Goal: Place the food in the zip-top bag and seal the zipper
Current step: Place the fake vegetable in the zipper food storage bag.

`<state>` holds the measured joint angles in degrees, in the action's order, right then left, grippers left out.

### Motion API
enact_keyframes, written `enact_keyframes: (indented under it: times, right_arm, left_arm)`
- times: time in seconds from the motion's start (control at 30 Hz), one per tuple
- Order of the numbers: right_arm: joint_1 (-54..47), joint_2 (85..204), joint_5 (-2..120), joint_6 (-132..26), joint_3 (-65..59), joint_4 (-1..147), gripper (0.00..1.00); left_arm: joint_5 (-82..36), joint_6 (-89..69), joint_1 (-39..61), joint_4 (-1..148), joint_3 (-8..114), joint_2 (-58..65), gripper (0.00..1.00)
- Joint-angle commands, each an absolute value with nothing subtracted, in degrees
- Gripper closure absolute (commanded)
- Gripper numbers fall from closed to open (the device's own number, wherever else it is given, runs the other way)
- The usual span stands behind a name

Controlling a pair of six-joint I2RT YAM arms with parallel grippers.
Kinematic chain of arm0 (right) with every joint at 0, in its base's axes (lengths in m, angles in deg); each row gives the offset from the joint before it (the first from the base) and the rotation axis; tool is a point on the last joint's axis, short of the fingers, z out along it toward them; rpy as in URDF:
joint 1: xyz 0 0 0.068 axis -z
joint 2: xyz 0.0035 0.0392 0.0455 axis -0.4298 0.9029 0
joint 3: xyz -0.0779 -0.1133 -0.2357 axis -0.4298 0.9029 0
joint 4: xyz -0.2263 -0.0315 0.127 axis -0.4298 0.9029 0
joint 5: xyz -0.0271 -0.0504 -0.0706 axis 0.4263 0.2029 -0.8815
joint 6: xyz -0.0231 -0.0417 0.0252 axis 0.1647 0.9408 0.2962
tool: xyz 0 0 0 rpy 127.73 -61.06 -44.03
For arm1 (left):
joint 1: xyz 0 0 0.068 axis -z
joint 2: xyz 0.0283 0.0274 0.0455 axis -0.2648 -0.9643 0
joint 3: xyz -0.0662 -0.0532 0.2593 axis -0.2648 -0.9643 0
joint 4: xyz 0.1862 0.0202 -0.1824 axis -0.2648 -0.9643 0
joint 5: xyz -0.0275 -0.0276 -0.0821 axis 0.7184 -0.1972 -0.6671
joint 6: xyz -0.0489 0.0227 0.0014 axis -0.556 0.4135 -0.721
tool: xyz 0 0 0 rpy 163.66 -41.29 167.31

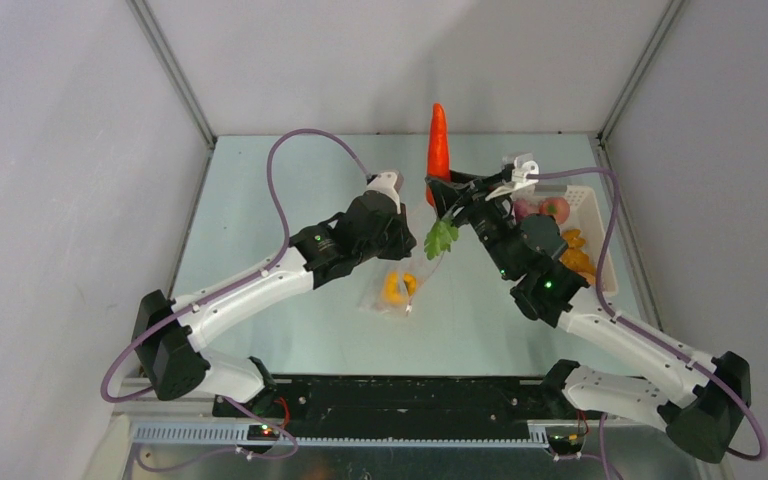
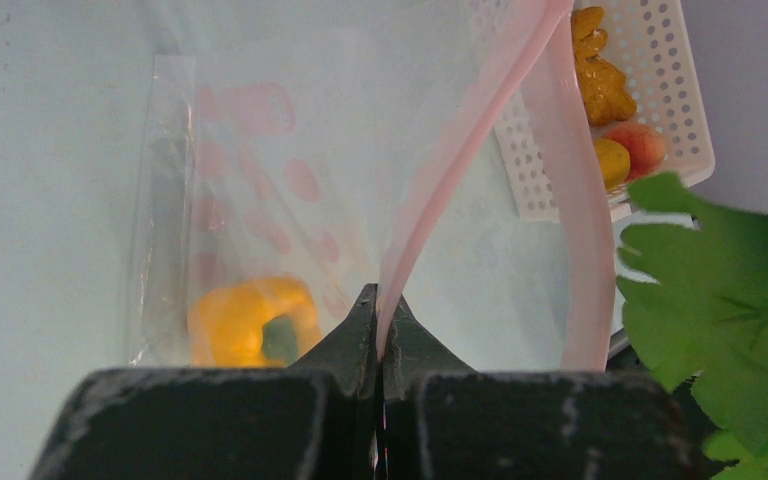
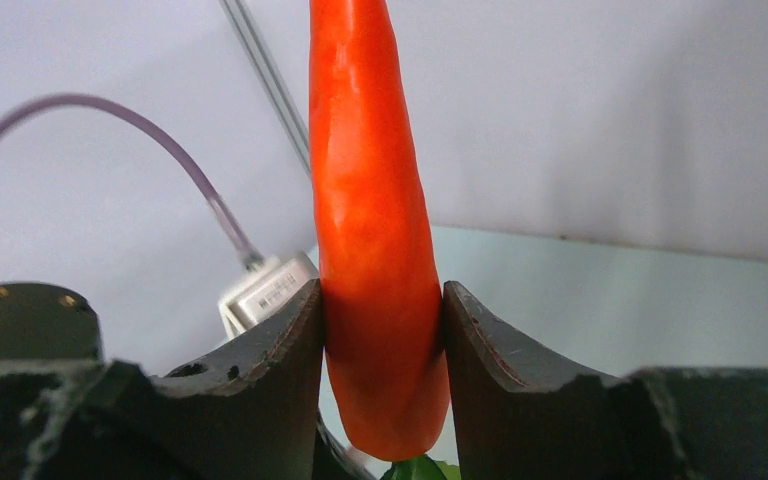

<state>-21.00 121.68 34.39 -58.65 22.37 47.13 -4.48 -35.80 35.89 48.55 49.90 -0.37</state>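
Left fingers [image 2: 352, 335] pinch zipper [image 2: 457, 160]; right fingers [image 3: 275, 350] clamp carrot [image 3: 375, 250] between them.

Left end effector [image 2: 380, 310] pinched tight on pink zipper [image 2: 465, 130] of clear pink-dotted zip-top bag [image 2: 260, 160]. Yellow-orange toy food [image 2: 235, 320] low inside bag, pale surface [image 2: 40, 200] beneath. White slotted basket [image 2: 550, 170] upper right, holding orange, yellow and pink toy pieces [image 2: 600, 80]. Green leaf [image 2: 730, 300] at right edge.

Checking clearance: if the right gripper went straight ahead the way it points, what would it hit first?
Likely the left arm's gripper and its camera, which show close ahead on the left, though depth is unclear.
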Motion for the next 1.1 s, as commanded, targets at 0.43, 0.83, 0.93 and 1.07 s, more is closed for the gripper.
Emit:
enact_keyframes:
  times: [0.43, 0.83, 0.93, 1.07]
  right_arm:
    - [-22.08, 124.77, 39.17, -60.09, 27.86, 32.25, 0.91]
    - [-25.34, 124.38, 38.21, -59.90, 37.51, 28.72, 0.88]
    - [-28.04, 124.11, 35.88, -57.54, 38.04, 29.38, 0.87]
    - [-31.17, 123.22, 32.59, -56.13, 38.08, 33.02, 0.82]
  left_arm:
    - [-5.17, -38.48, 35.46, 48.46, 50.74, 2.37, 1.00]
    - [-5.26, -41.39, 34.41, 46.89, 50.76, 4.52, 1.00]
    - [-5.17, -42.40, 34.01, 46.29, 50.76, 4.75, 1.00]
    - [-5.21, -43.03, 33.49, 45.93, 50.59, 4.96, 1.00]
